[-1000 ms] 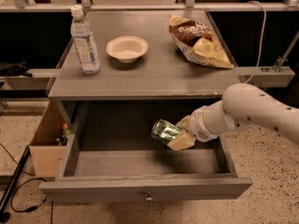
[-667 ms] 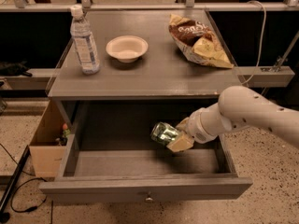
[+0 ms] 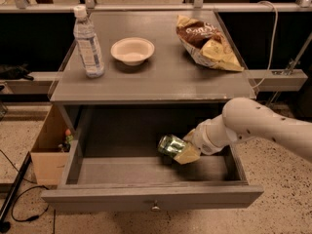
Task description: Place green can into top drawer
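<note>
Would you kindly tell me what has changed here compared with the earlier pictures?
The gripper, jaws shut on the tilted green can, has sunk slightly lower into the open top drawer, and its arm has edged a little left. Nothing was let go. The drawer, water bottle, bowl and chip bag stayed put.

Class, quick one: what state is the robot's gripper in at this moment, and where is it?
Gripper: fingers closed on the green can, inside the open top drawer.
</note>
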Controlling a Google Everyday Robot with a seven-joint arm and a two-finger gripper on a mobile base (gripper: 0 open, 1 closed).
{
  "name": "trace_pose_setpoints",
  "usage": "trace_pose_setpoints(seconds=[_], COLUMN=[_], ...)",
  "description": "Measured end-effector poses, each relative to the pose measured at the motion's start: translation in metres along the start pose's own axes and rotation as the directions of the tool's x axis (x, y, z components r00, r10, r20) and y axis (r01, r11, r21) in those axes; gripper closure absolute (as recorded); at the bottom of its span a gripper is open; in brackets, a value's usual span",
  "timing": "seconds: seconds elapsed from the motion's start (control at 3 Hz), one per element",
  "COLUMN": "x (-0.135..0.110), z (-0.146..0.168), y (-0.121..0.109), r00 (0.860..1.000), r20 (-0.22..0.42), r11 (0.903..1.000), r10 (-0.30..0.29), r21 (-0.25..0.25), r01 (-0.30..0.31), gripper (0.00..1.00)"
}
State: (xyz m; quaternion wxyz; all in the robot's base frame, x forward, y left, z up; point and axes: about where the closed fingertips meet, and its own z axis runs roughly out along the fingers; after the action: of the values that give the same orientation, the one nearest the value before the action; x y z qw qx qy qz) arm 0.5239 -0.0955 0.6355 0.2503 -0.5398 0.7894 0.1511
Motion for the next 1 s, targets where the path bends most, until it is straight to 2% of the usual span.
trace_pose_setpoints(seconds=[0.33, 1.0], x=[0.0104, 0.0118], z=[0.0046, 0.0052], y=[0.0068, 0.0077], r00=[1.0, 1.0], r20=[-0.007, -0.008], r11=[1.0, 1.0], r10=[-0.001, -0.001], r21=[-0.004, -0.005], r01=[0.001, 0.001], gripper=[1.0, 0.55])
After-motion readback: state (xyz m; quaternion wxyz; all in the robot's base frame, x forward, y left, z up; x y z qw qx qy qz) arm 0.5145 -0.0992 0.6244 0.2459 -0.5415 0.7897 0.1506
